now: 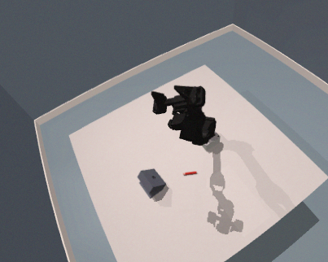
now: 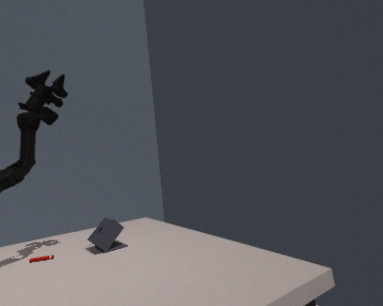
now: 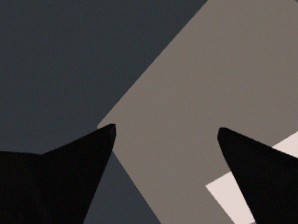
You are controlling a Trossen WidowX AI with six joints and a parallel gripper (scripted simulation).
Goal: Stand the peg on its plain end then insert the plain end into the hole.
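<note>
A small red peg [image 1: 190, 173] [image 2: 41, 258] lies flat on the white table [image 1: 111, 142] [image 2: 225, 271]; its white band shows near its right end in the exterior view. The grey sloped panel [image 1: 151, 183] [image 2: 106, 234] stands a short way from the peg, with one dark hole [image 1: 153, 177] [image 2: 101, 231] in its face. My gripper [image 1: 172, 98] [image 2: 48, 78] [image 3: 166, 130] is open and empty, raised high above the table and far from both. In the wrist view neither the peg nor the panel shows between the fingers.
The black arm [image 1: 193, 126] [image 2: 26, 143] rises from the table's back part and casts long shadows across the top. A low pale wall [image 1: 132, 73] rings the blue-grey floor around the table. The table's edge [image 2: 320, 280] drops off at the right in the exterior view.
</note>
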